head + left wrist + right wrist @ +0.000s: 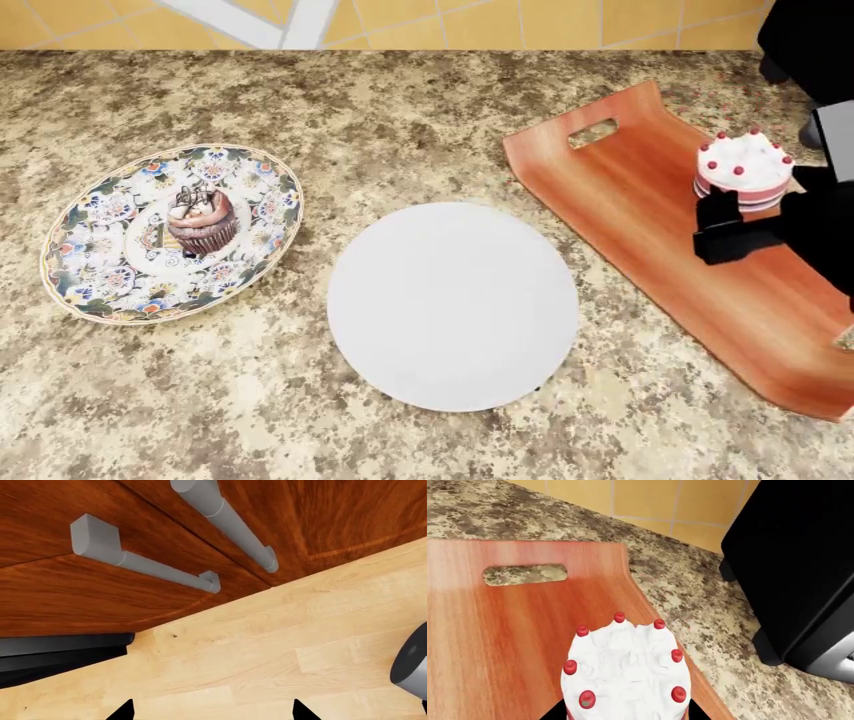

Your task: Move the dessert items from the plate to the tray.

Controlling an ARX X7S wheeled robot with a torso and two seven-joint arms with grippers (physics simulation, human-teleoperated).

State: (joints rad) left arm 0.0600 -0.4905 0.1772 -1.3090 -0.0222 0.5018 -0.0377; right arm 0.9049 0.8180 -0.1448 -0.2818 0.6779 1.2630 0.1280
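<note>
The head view alone shows the cupcake (202,221) on the patterned plate (100,290), a bare white plate (451,305) beside it, and the tray (627,190) with the cake (742,166) over its right edge. In the right wrist view, the cake is seen clamped between the right gripper (627,715) fingers, at the tray's rim. Only cabinet handles (143,562) and wooden floor (280,650) are shown by the left wrist view; the left gripper (212,714) tips are held apart, empty.
</note>
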